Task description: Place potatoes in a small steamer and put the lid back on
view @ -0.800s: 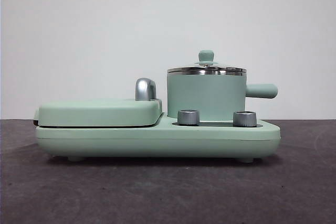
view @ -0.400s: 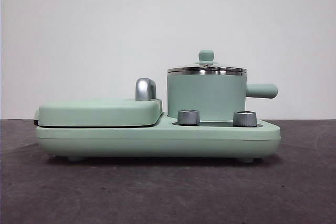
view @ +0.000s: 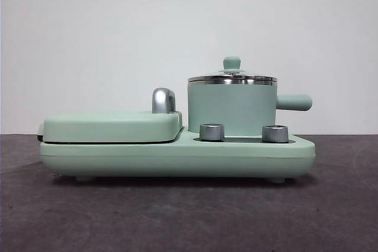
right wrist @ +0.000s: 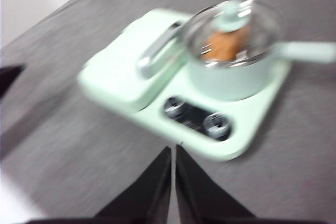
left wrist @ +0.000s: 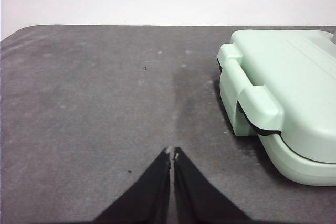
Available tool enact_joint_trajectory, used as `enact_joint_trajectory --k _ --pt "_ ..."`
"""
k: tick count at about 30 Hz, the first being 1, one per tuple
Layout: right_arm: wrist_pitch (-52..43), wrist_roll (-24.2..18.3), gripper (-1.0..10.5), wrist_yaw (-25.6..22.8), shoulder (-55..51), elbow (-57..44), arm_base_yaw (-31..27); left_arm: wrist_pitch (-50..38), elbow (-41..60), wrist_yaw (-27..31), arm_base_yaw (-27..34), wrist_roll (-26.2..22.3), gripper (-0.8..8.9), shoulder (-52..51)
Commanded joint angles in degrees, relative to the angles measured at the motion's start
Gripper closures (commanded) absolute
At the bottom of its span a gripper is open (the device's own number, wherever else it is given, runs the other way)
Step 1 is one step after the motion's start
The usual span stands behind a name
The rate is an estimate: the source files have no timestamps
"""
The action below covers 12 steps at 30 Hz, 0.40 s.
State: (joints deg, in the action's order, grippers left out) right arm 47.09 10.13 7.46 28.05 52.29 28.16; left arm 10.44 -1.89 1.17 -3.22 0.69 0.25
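Grey table [left wrist: 94, 103], lid [view: 232, 77] on small steamer [view: 232, 107], left tool [left wrist: 172, 153] and right tool [right wrist: 172, 150] closed, empty, above table

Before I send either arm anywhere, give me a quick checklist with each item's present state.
1. Potato inside the small steamer: ok, orange shape under the glass, blurred.
2. Lid on the steamer: ok, rim looks level.
3. Left claw shut, holding nothing: ok.
4. Right claw shut, holding nothing: ok.
5. Both claws apart from the appliance: ok.
6. Griddle cover closed: ok.
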Motion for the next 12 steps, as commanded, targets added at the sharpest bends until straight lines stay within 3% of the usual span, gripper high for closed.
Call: enact_joint_trajectory --k 1,7,12 --pt "-8.07 -2.08 9.4 0.0 -5.01 -6.47 -6.23 -0.13 0.61 -0.07 0.11 0.17 8.04 -0.07" --pt "-20.9 -2.08 9.4 -3.02 -18.01 -27.23 -20.74 -0.13 0.61 -0.07 0.11 0.17 8.04 -0.07" --pt "-23.5 -2.1 9.4 -3.45 -25.4 -40.44 -28.37 -0.13 0.61 -0.07 0.11 0.17 8.04 -0.07"
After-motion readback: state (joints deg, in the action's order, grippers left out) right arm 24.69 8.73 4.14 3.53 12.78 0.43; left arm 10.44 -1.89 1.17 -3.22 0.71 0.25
